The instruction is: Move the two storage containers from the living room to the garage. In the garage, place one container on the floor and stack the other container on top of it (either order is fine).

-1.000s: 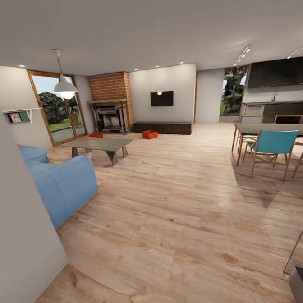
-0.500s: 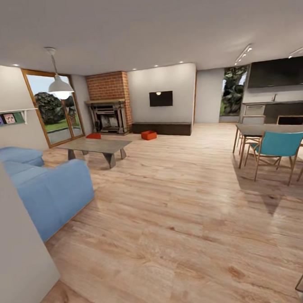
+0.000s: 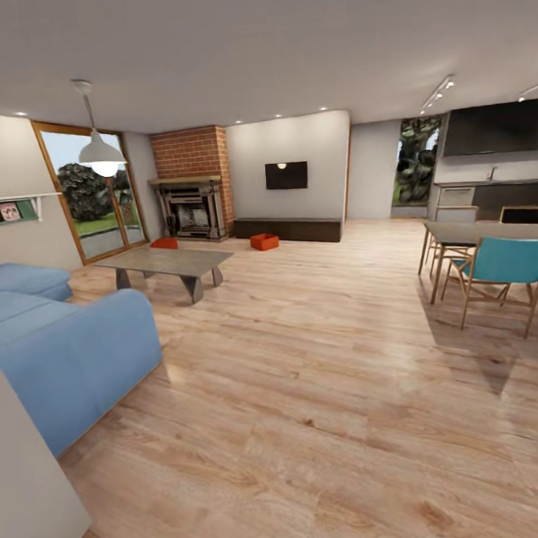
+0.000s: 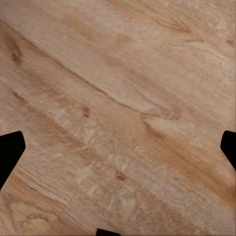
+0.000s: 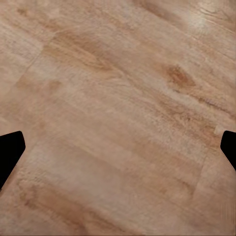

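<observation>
I look across the living room's light wood plank floor (image 3: 310, 394). Two orange-red storage containers sit on it at the far end. One container (image 3: 264, 241) lies in front of the dark low cabinet (image 3: 289, 228). The other container (image 3: 164, 243) rests by the brick fireplace (image 3: 192, 206), behind the grey coffee table (image 3: 166, 263). In the left wrist view my left gripper (image 4: 118, 152) is open over bare planks, its black fingertips (image 4: 10, 150) wide apart. My right gripper (image 5: 118, 150) hangs open the same way, nothing between its fingers (image 5: 10, 147).
A blue sofa (image 3: 62, 348) stands at the left, with a white wall corner (image 3: 28, 494) close at the lower left. A dining table (image 3: 491, 233) with a teal chair (image 3: 502, 273) is at the right. Wide floor runs between them toward the containers.
The whole head view has advanced into the room: the near wall corner and sofa have slid left, and the dark object at the lower right is gone.
</observation>
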{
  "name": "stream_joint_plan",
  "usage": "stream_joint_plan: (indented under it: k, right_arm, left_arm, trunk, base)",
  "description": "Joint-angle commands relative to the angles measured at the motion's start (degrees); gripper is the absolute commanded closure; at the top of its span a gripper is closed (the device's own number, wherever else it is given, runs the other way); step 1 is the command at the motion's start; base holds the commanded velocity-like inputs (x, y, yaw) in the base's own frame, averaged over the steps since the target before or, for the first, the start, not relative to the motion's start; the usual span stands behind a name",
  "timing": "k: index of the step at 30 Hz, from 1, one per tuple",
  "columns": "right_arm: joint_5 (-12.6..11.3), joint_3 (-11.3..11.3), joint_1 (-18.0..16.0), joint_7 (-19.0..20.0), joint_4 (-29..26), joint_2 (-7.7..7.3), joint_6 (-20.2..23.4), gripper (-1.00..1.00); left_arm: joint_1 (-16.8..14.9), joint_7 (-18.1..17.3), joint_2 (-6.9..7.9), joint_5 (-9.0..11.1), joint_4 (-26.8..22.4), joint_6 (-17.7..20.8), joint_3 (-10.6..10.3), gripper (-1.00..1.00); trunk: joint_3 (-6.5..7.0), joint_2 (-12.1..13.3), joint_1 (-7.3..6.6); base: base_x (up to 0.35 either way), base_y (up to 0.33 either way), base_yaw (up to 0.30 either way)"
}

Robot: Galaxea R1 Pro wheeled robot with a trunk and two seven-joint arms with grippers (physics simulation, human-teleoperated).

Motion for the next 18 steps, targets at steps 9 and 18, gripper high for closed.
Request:
stream_joint_plan:
  k: [9,18]
  right_arm:
    - [0.6,0.03,-0.02,-0.44,0.05,0.0,-0.1,-1.0]
    - [0.6,0.03,-0.02,-0.43,0.05,0.0,-0.1,-1.0]
  left_arm:
    - [-0.04,-0.38,0.01,0.58,0.05,-0.13,0.01,-1.0]
    - [-0.04,-0.38,0.01,0.58,0.05,-0.13,-0.06,-1.0]
  trunk:
    - [-0.06,-0.03,0.03]
    - [-0.06,-0.03,0.03]
  base:
    - [0.313,0.0,0.0]
    - [0.303,0.0,0.0]
